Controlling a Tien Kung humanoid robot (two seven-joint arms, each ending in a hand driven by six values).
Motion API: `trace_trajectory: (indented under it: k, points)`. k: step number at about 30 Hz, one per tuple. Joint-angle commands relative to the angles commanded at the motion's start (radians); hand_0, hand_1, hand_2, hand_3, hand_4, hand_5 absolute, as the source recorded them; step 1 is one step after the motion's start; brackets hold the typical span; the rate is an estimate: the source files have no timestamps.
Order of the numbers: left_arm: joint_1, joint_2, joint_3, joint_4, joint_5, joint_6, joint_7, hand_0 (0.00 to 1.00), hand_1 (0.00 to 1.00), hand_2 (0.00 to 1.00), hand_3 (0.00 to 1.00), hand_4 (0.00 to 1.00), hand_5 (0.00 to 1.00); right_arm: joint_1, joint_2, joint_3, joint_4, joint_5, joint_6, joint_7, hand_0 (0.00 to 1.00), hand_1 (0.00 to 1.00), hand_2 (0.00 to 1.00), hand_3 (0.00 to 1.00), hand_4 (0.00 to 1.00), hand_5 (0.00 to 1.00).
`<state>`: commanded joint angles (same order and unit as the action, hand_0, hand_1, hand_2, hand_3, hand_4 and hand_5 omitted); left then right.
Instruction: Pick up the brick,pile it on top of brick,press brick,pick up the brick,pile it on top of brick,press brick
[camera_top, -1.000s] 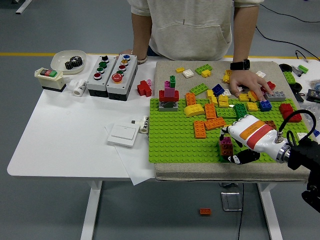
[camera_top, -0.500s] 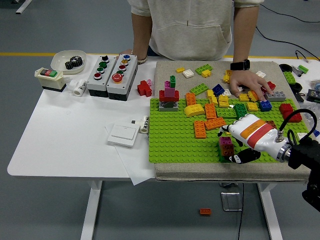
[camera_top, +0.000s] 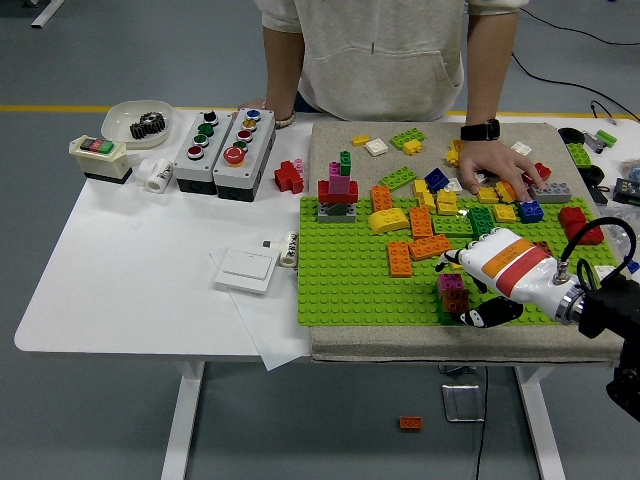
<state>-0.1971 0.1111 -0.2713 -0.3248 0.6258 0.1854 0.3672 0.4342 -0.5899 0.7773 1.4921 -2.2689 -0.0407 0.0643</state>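
One right hand (camera_top: 487, 285), fingers curled around a small brick stack (camera_top: 453, 294) on the green baseplate (camera_top: 340, 270); person's hand (camera_top: 497, 168) resting among loose bricks.

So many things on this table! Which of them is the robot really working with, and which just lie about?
In use: right hand, small brick stack, green baseplate.

Lying about: loose bricks, button boxes, white switch, bowl with gear, brick on floor.
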Motion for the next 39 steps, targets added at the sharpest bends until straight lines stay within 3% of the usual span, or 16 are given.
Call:
trace_trajectory:
  k: [17, 31, 32, 37, 38, 39]
  points:
    - [0.004, 0.0, -0.007, 0.0, 0.013, -0.002, 0.005, 0.85, 0.813, 0.815, 0.62, 0.708, 0.674, -0.008, 0.009, -0.005, -0.006, 0.0, -0.016, -0.004, 0.249, 0.184, 0.25, 0.726, 0.918, 0.366]
    - [0.006, 0.001, -0.013, 0.0, 0.024, -0.003, 0.008, 0.854, 0.812, 0.816, 0.62, 0.708, 0.674, -0.102, -0.015, 0.093, 0.099, 0.0, -0.034, -0.007, 0.246, 0.184, 0.252, 0.713, 0.928, 0.372]
    - [0.006, 0.001, -0.012, 0.0, 0.024, -0.003, 0.008, 0.854, 0.813, 0.816, 0.62, 0.708, 0.673, -0.124, -0.012, 0.11, 0.109, 0.0, -0.046, -0.019, 0.278, 0.236, 0.317, 0.675, 0.998, 0.496]
    - [0.007, 0.001, -0.009, 0.0, 0.019, -0.002, 0.006, 0.854, 0.813, 0.816, 0.62, 0.708, 0.673, -0.194, -0.002, 0.162, 0.136, 0.0, -0.114, -0.027, 0.278, 0.236, 0.317, 0.675, 0.998, 0.496]
    - [0.007, 0.001, -0.008, 0.0, 0.018, -0.001, 0.005, 0.854, 0.813, 0.816, 0.62, 0.709, 0.675, -0.207, 0.0, 0.17, 0.135, 0.0, -0.139, -0.023, 0.441, 0.477, 0.584, 0.753, 0.998, 0.445]
    - [0.007, 0.001, -0.008, 0.0, 0.017, -0.001, 0.005, 0.854, 0.813, 0.816, 0.62, 0.709, 0.675, -0.214, 0.001, 0.174, 0.134, 0.0, -0.16, -0.02, 0.441, 0.477, 0.584, 0.753, 0.998, 0.445]
